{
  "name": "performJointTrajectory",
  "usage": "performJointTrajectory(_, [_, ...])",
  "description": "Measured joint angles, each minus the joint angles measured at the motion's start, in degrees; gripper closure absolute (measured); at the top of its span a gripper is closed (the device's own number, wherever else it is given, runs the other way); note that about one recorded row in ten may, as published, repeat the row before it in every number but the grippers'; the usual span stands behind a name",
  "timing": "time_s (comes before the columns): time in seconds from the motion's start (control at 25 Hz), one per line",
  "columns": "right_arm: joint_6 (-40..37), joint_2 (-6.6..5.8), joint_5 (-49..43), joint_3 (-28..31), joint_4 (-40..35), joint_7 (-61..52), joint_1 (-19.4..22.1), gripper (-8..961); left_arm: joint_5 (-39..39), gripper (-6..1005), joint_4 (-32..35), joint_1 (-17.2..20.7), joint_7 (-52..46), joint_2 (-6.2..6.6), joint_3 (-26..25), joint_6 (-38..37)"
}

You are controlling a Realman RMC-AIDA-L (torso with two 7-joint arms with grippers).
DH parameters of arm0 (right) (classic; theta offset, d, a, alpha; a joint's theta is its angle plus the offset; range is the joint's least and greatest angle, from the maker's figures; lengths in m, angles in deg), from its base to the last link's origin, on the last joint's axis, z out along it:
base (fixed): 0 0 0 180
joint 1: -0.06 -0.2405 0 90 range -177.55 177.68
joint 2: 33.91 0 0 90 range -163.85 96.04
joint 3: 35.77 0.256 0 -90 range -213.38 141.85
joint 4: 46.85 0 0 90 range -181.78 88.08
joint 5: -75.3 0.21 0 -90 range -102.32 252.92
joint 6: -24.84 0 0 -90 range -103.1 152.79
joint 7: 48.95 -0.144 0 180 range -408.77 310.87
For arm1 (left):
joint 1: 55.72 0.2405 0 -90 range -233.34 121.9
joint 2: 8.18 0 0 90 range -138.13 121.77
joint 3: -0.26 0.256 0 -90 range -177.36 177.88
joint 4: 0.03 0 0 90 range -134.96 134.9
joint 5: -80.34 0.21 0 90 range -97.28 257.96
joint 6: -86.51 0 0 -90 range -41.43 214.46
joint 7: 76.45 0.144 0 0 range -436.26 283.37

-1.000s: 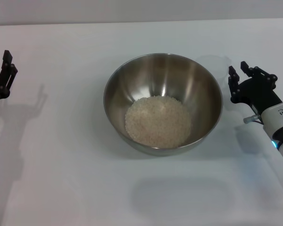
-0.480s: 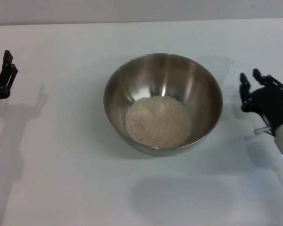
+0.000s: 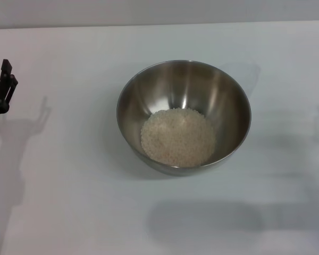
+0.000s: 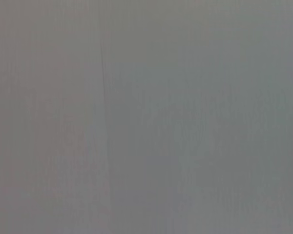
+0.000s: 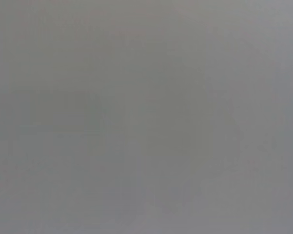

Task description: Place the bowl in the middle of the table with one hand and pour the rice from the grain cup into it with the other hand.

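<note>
The bowl stands on the table near its middle. A heap of rice lies in its bottom. A faint clear shape on the table just behind the bowl's right rim looks like the grain cup, upright and hard to make out. My left gripper is at the far left edge of the head view, well apart from the bowl and holding nothing that shows. My right gripper is out of view. Both wrist views show only a plain grey surface.
Soft shadows of the arms fall on the table at the left and the right. Apart from the faint clear shape, nothing else stands on the white tabletop around the bowl.
My right gripper has drawn back to the right and left the head view. My left gripper has barely moved. The bowl and rice have not moved.
</note>
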Motion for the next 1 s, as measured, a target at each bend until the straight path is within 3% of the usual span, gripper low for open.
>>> performJointTrajectory(0.04, [-3.9, -0.09, 0.0, 1.2, -0.4, -4.5, 1.4, 679, 0.0, 175, 0.0, 0.0, 0.0, 0.0, 0.0, 0.0])
performJointTrajectory(0.16, [-7.3, -0.2, 0.1, 2.6, -2.2, -9.3, 2.5, 557, 0.0, 175, 0.1, 0.5, 0.0, 0.0, -0.2, 0.1])
performJointTrajectory(0.76, [-8.8, -0.02, 0.1, 2.7, -2.5, -10.3, 2.8, 111, 0.0, 175, 0.1, 0.7, -0.1, 0.09, 0.0, 0.2])
performJointTrajectory(1.0, [-8.6, 0.04, 0.1, 2.7, -2.7, -10.3, 2.8, 115, 0.0, 175, 0.1, 0.5, -0.2, 0.03, 0.0, 0.3])
